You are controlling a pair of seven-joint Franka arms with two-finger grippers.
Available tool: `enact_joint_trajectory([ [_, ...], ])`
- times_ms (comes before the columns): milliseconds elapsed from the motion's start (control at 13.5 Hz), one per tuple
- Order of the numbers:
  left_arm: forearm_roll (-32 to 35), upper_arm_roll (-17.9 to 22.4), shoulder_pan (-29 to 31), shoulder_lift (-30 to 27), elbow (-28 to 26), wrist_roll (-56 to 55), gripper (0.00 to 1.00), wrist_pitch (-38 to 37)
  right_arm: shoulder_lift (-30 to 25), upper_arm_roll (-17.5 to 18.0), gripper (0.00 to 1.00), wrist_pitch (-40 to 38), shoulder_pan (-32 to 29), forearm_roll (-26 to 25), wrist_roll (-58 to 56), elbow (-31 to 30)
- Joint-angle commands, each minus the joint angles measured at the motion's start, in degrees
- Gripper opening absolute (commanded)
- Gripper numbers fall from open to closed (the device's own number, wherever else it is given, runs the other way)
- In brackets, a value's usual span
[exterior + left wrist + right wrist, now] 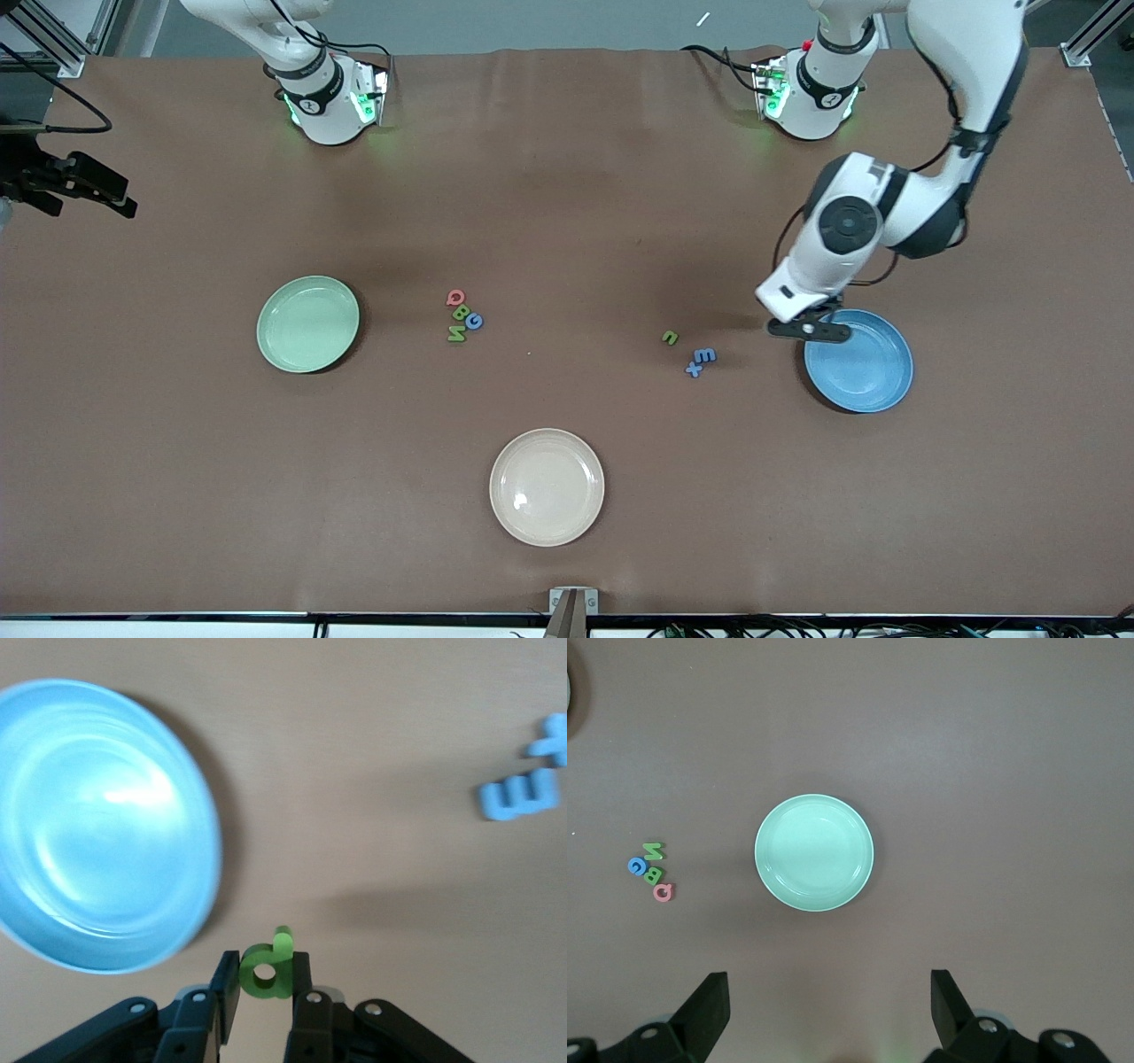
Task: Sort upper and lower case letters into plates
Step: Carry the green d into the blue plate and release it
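My left gripper [811, 330] is shut on a small green letter p [268, 970] and hangs over the table just beside the rim of the blue plate [859, 361]. Lower case letters lie nearby: a green n [671, 338], a blue E-like one [703, 356] and a blue x [694, 369]. A red Q [455, 298], green B [460, 311], blue G [474, 321] and green N [456, 334] cluster beside the light green plate [307, 323]. My right gripper [830, 1001] is open and empty, high over the light green plate [814, 852]; it is at the left edge of the front view.
A cream-white plate [547, 486] sits near the table's front edge, midway between the two arms' ends. A black gripper [71, 182] juts over the table edge at the right arm's end.
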Motion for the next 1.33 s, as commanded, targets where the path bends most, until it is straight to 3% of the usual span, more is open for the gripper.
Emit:
enact_joint_trajectory([
  [0,1.0,-0.6,5.3,0.0,0.6,6.5,0.15,-0.8,-1.1,0.0,1.0,0.6,-0.2,0.7,-0.6,-1.3],
  [297,1.3,-0.3,10.5,3.9,3.7,13.6,0.15,-0.2,-1.1,0.0,1.0,0.5,-0.3,0.7,-0.6,-1.2],
  [816,10.4,-0.2,16.9,13.8,11.7,14.5,0.15,0.8,-1.0,-0.1,1.0,-0.2,-0.3,0.6,-0.6,0.2],
  [1261,11.7,-0.2,17.6,16.6,12.4,14.5,0.15,4.2,-0.2,-0.1,1.0,-1.2,-0.3,0.4,-0.5,2.3],
])
